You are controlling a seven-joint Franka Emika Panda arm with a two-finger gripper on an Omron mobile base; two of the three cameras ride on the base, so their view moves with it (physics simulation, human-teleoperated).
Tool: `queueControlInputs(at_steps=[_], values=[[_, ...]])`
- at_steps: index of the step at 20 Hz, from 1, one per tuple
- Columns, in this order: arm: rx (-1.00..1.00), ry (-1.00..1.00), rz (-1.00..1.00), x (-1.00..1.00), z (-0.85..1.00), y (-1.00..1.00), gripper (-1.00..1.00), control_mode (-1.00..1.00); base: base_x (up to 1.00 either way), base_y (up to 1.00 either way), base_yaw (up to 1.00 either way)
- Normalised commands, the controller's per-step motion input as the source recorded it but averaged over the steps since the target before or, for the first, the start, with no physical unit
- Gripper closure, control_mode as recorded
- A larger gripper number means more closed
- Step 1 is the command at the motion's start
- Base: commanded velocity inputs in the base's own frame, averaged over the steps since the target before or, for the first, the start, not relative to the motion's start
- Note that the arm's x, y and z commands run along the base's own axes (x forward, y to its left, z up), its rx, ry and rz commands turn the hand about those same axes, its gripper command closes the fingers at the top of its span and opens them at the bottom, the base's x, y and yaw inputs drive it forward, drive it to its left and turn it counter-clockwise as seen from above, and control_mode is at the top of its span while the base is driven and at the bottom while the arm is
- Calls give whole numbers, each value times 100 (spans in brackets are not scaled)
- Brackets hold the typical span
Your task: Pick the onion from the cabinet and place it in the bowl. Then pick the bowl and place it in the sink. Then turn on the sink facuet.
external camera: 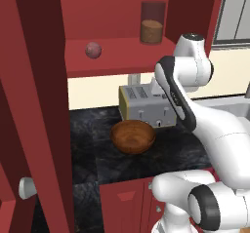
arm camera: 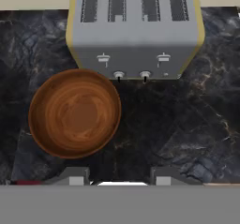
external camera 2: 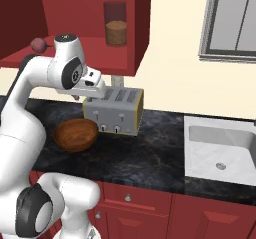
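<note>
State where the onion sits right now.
The onion rests on the cabinet shelf, left of the clear jar, above the bowl.

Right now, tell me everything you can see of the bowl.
The bowl is round, deep and glossy brown, with swirling wood grain inside. It stands upright and empty on the dark marbled counter, just in front of the silver toaster, near that toaster's left front corner as the hand view shows it. Whether they touch is unclear. Nothing holds it; only the counter touches it for certain.
</note>
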Motion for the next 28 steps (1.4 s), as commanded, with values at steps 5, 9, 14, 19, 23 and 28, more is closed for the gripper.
queueControlInputs(at_steps=[5, 9, 14, 19, 23, 28], values=[[-2, -12, 0, -16, 0, 3, -100, -100, 0, 0, 0], [-16, -22, 0, -15, 15, 76, -100, -100, 0, 0, 0], [-6, -21, 1, -1, 39, 92, -100, -100, 0, 0, 0], [0, -17, 13, 0, 49, 69, -100, -100, 0, 0, 0], [0, -10, 19, 4, 54, 52, -100, -100, 0, 0, 0], [2, -14, 28, 11, 39, 16, -100, -100, 0, 0, 0]])
